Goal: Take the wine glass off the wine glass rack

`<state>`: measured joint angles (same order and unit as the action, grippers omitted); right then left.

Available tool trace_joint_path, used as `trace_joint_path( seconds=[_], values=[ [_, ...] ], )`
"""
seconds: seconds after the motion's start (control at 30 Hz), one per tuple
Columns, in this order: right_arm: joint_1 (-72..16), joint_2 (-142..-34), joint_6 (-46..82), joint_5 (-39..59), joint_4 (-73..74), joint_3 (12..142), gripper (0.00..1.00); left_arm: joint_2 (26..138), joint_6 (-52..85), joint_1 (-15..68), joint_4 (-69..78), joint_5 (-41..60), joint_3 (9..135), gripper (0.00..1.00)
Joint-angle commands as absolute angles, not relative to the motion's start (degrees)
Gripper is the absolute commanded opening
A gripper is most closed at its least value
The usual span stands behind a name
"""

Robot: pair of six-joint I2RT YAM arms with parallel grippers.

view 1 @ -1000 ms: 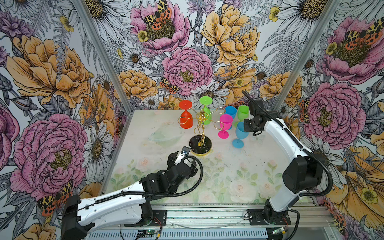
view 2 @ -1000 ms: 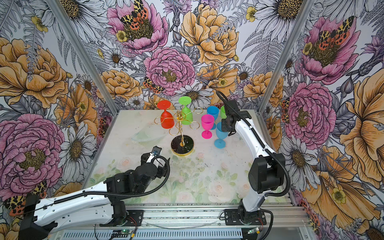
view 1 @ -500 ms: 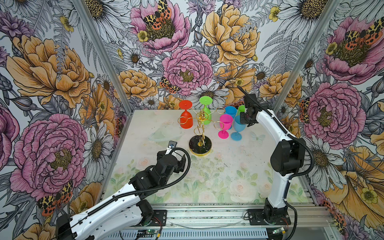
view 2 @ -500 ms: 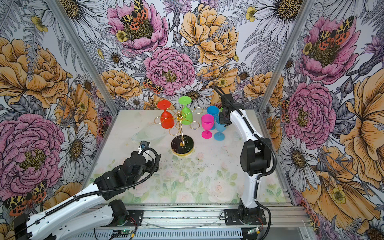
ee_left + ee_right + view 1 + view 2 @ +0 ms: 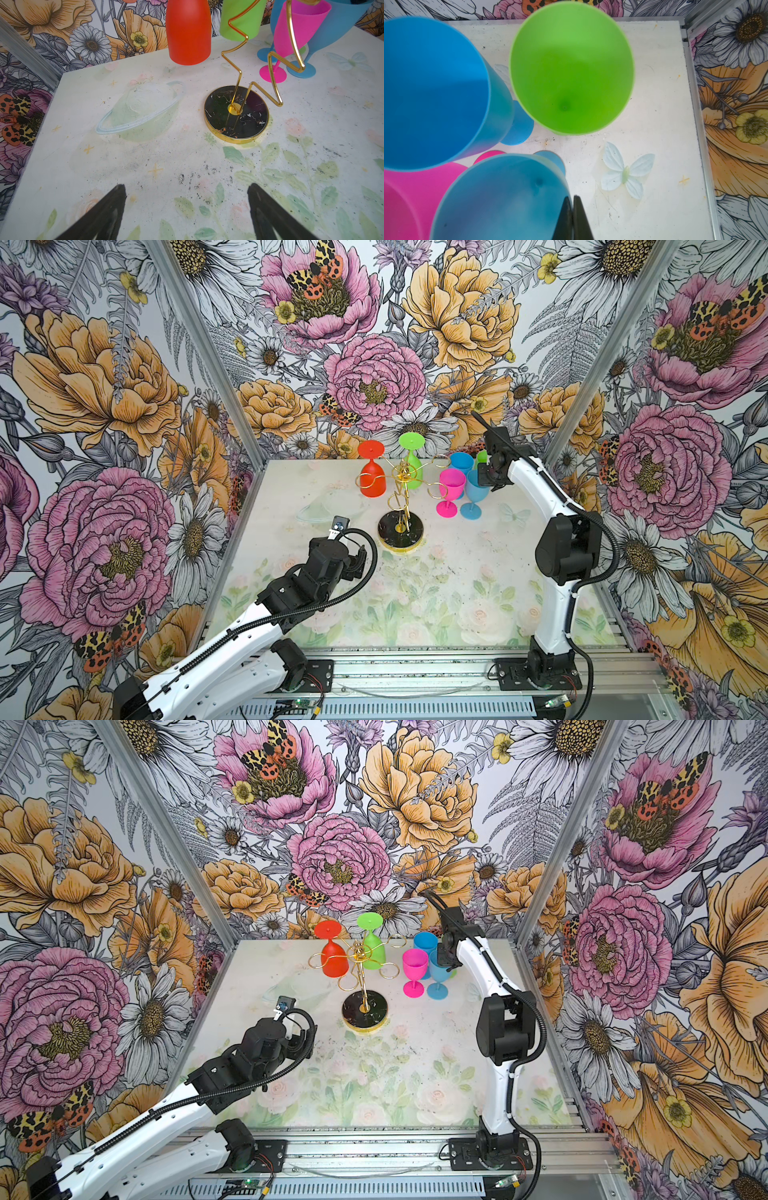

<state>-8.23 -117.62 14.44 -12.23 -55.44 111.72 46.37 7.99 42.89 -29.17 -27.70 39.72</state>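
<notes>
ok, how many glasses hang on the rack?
2: red glass on a left hook of the rack, green glass on a rear hook, both upside down. None seem hidden.

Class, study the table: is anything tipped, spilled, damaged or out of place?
Nothing is tipped or spilled. The wine glass rack stands upright with the red glass and a green glass hanging upside down; the pink glass and blue glasses stand upright beside it. Only dark scuff specks mark the table.

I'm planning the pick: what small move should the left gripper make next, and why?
Probably raise the left gripper toward the red wine glass: its jaws stand open and empty, well above the table short of the wine glass rack, where that glass hangs upside down.
</notes>
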Motion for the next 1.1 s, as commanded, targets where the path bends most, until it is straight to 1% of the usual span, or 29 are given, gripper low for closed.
trace_joint_path(
  seconds=[0.0,0.03,0.17,0.4,0.53,0.63,0.7,0.77,0.83,0.9,0.97,1.0,1.07],
  values=[
    [-7.8,-118.3,14.6,-11.7,-54.4,113.6,0.00,46.6,6.6,41.7,-29.1,-24.9,41.7,0.93],
    [-7.9,-118.3,14.5,-11.6,-54.4,113.5,0.01,46.8,6.7,41.5,-29.1,-24.9,41.7,0.93],
    [-7.8,-118.0,14.6,-10.9,-54.5,113.3,0.13,47.2,6.8,41.1,-29.1,-24.6,41.8,0.93],
    [-7.8,-116.8,15.1,-9.9,-54.5,113.2,0.19,47.5,6.7,40.7,-29.2,-23.7,41.9,0.93],
    [-7.8,-114.5,15.2,-11.1,-54.5,113.0,0.28,47.4,6.8,40.4,-29.2,-23.3,41.8,0.93],
    [-7.8,-112.2,14.9,-11.9,-54.5,113.2,0.37,47.3,6.9,40.1,-29.2,-22.8,41.7,0.94],
    [-7.7,-110.4,14.9,-11.1,-54.5,113.6,0.47,47.4,6.8,39.9,-29.2,-22.4,41.8,0.94],
    [-7.7,-109.0,15.1,-9.6,-54.5,114.2,0.54,47.5,6.8,39.4,-29.2,-21.8,42.0,0.94],
    [-7.6,-107.9,15.6,-6.0,-54.5,115.2,0.60,47.5,6.9,38.9,-29.1,-20.9,42.1,0.94],
    [-7.4,-107.2,16.0,0.9,-54.4,116.6,0.63,47.6,6.9,38.3,-28.9,-19.8,42.2,0.94],
    [-7.4,-107.5,16.8,9.1,-54.4,118.5,0.65,47.9,6.9,37.9,-28.8,-19.0,42.3,0.94],
    [-7.3,-108.1,17.3,14.3,-54.3,119.9,0.66,48.0,6.9,37.6,-28.7,-18.4,42.3,0.94],
    [-7.4,-110.1,19.1,21.7,-54.2,122.4,0.66,48.2,6.8,37.1,-28.5,-17.4,42.4,0.94]
  ],
)
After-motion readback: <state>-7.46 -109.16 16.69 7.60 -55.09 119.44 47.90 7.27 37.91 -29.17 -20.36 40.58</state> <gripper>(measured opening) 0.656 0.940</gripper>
